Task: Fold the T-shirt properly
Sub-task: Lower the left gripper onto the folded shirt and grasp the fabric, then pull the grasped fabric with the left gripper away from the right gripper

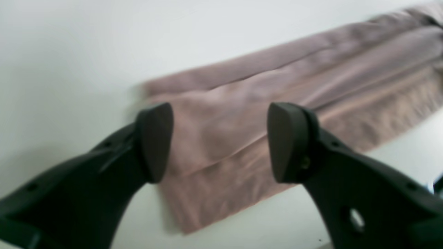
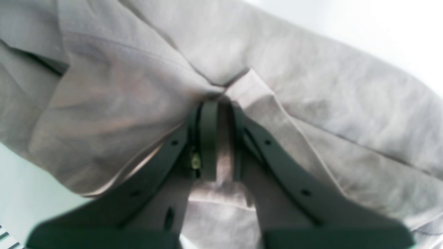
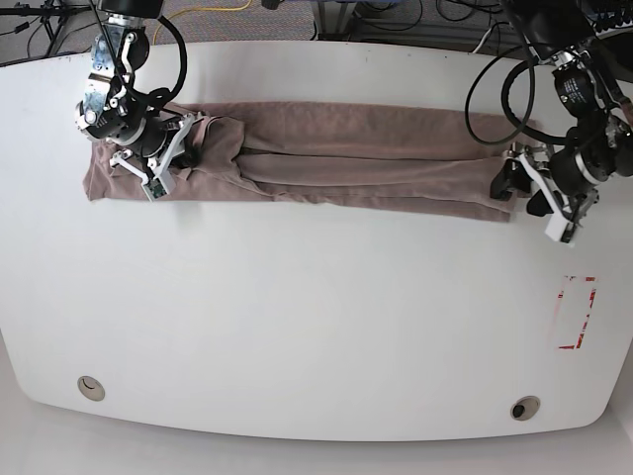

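The T-shirt [image 3: 346,158], mauve-tan, lies as a long narrow band across the far part of the white table [image 3: 316,317]. At the band's left end in the base view, my right gripper [image 3: 188,141] is shut on a bunched fold. The right wrist view shows that pinch [image 2: 221,145], with wrinkled T-shirt cloth [image 2: 311,86] all around the jaws. My left gripper [image 3: 519,188] hovers at the band's right end. In the left wrist view it [image 1: 221,141] is open, its two pads wide apart above the end of the T-shirt [image 1: 277,86], holding nothing.
A red rectangle mark [image 3: 577,314] sits on the table near the right edge. Two round holes [image 3: 91,387] [image 3: 525,408] are set near the front edge. Cables [image 3: 396,15] run behind the far edge.
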### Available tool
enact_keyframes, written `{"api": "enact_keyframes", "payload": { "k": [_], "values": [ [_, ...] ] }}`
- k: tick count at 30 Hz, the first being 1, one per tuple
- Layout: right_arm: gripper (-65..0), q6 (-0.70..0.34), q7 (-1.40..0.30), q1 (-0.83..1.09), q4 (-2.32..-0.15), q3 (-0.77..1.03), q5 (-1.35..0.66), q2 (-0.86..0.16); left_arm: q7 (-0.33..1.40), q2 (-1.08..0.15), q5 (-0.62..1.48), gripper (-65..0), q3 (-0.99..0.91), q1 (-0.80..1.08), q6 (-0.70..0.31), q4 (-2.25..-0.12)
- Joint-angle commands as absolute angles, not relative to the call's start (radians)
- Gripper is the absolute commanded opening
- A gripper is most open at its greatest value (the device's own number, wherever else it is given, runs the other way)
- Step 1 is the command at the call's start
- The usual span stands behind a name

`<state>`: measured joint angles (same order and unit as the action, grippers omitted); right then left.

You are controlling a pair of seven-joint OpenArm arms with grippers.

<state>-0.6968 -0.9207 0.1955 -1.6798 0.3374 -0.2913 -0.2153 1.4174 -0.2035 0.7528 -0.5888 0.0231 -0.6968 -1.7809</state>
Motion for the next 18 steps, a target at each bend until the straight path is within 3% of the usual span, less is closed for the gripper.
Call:
{"api": "enact_keyframes", "payload": {
  "k": [1,7,18],
  "values": [
    [-59.8,-0.698,-0.914,0.188,-1.690,0.340,-0.294,-0.226,1.396,-0.214,0.777,-20.3,-0.644,0.001,-0.698,-1.733],
    [-59.8,-0.698,-0.914,0.188,-1.690,0.340,-0.294,-0.226,1.396,-0.245,0.780,-20.1,-0.743,-0.013,-0.698,-1.567],
    [-59.8,-0.698,-0.914,0.188,-1.690,0.338,-0.291,-0.226,1.392,-0.300,0.883,-20.3,-0.748,-0.024,-0.698,-1.353]
  ]
}}
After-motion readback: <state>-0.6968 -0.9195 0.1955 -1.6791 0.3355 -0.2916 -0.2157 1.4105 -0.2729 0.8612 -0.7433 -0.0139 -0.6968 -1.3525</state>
